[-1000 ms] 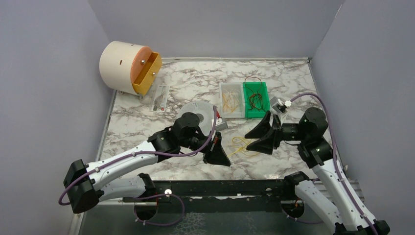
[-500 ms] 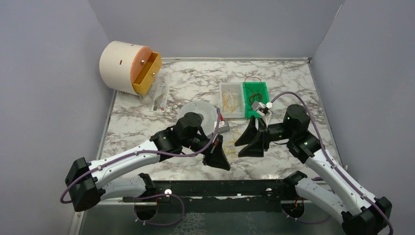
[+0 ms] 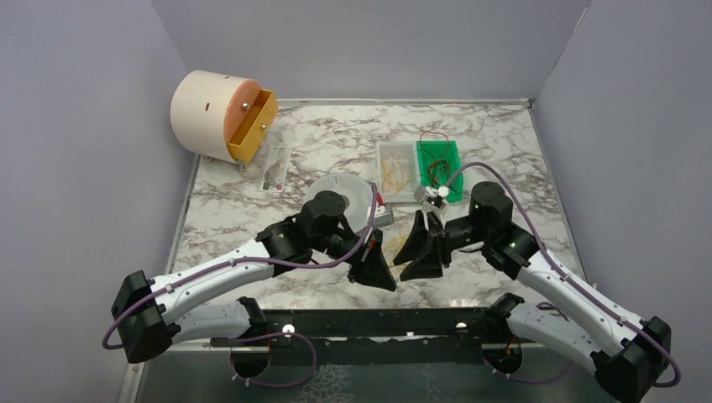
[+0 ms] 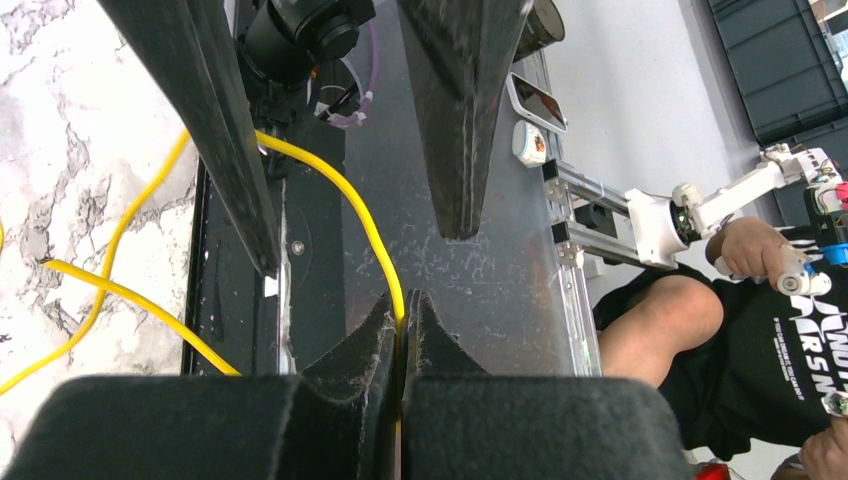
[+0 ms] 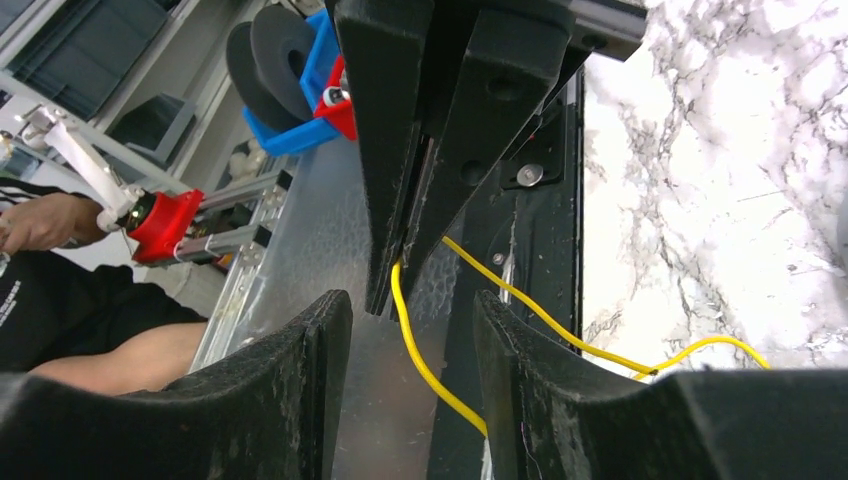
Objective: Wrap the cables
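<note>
Since a second ago our right fingers (image 5: 290, 390) moved to the left, close to our left fingers (image 4: 350, 360). The left fingers are clenched on a yellow cable (image 4: 340, 190), which runs from their tips to the table (image 4: 60, 100). The right fingers are spread, and the cable passes between them.

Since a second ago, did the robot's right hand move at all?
Yes. The right gripper slid left: it was below the green tray, and now its tips are past the tray's left edge, close to the left gripper.
</note>
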Controlling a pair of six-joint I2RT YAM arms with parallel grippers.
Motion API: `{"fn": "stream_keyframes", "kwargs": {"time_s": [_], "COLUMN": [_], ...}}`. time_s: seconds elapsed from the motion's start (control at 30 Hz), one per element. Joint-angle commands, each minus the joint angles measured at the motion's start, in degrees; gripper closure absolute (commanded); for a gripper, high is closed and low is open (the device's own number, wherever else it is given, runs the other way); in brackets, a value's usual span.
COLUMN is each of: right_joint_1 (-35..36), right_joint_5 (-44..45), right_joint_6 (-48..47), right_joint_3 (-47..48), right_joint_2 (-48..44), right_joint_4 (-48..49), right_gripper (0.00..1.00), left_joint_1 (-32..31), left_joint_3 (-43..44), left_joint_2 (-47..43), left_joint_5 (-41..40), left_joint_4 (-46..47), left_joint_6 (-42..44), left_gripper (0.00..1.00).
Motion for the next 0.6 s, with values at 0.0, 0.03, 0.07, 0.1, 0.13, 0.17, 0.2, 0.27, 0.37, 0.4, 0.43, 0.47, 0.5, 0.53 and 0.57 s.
{"fn": "stream_keyframes", "kwargs": {"time_s": [0.0, 0.03, 0.07, 0.1, 0.13, 0.17, 0.2, 0.27, 0.37, 0.4, 0.43, 0.47, 0.5, 0.53, 0.57], "right_joint_1": [2.0, 2.22, 2.35, 2.45, 2.57, 2.56, 2.61, 2.62, 2.57, 2.61, 2.57, 2.61, 2.62, 2.57, 2.59], "right_joint_5": [1.81, 2.01, 2.12, 2.28, 2.59, 3.14, 3.89, 5.55, 7.64, 7.89, 8.56, 9.11, 9.66, 10.37, 11.03], "right_joint_6": [-2.7, -2.89, -3.1, -3.18, -3.15, -3.15, -2.95, -2.41, -2.34, -2.4, -2.3, -2.18, -1.95, -1.66, -1.32], "right_joint_3": [2.03, 2.02, 1.97, 1.86, 1.84, 1.75, 1.57, 1.61, 2.24, 2.53, 2.93, 3.48, 3.94, 4.61, 5.34], "right_joint_2": [-0.02, -0.26, -0.5, -0.82, -1.19, -1.65, -2.19, -3.41, -4.52, -4.78, -5.05, -5.31, -5.64, -6.15, -6.25], "right_joint_4": [-2.08, -2.47, -2.82, -3.01, -3.16, -3.21, -3.03, -2.66, -3.52, -3.75, -4.14, -4.38, -4.56, -4.81, -5.09], "right_gripper": [0.49, 0.5, 0.53, 0.56, 0.6, 0.67, 0.76, 0.97, 0.99, 0.99, 0.99, 0.99, 0.99, 0.99, 0.99], "left_joint_1": [-0.36, -0.36, -0.36, -0.36, -0.31, -0.32, -0.36, -0.29, -0.34, -0.33, -0.29, -0.34, -0.28, -0.31, -0.33], "left_joint_3": [2.28, 2.4, 2.51, 2.63, 2.7, 2.74, 2.76, 2.8, 2.77, 3.24, 3.62, 3.97, 4.19, 4.37, 4.55], "left_joint_2": [-1.05, -1.21, -1.41, -1.6, -1.81, -1.98, -2.07, -2.04, -2.42, -2.79, -3.38, -4.22, -5.36, -6.67, -8.16], "left_joint_5": [1.61, 1.31, 1.1, 0.75, 0.36, 0.07, 0.01, -0.09, -1.05, -2.18, -3.46, -5.63, -8.34, -11.48, -15.13], "left_joint_4": [0.56, 0.33, 0.12, -0.1, -0.27, -0.27, -0.33, -0.42, -0.71, -1.33, -1.94, -2.54, -3.13, -3.55, -4.09], "left_joint_6": [1.22, 1.34, 1.54, 1.78, 1.96, 2.01, 2.11, 2.31, 3.03, 3.67, 4.36, 5.11, 5.9, 6.74, 7.62], "left_gripper": [1.0, 1.0, 1.0, 1.0, 1.0, 1.0, 1.0, 1.0, 0.97, 0.92, 0.84, 0.69, 0.58, 0.5, 0.46]}}
